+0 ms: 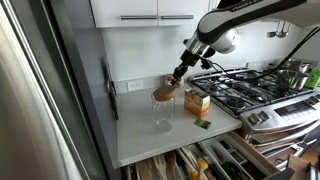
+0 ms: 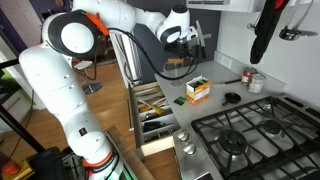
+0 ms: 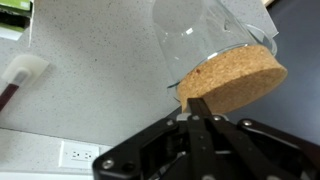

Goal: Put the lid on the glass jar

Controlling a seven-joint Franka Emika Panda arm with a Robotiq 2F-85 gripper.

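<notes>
Our closed, empty pincer is at the edge of the lid [image 1: 165, 91], which rests tilted on the jar [image 1: 162, 114] on the table [image 1: 135, 135]; pushed off-centre, it could catch the rim, slide off or tip the jar.

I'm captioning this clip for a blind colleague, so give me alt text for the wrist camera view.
A black robot gripper is closed at the edge of a round, flat, brown cork lid, resting tilted on the mouth of a clear cylindrical glass jar. Behind lie a speckled pale countertop and a white wall outlet.
</notes>
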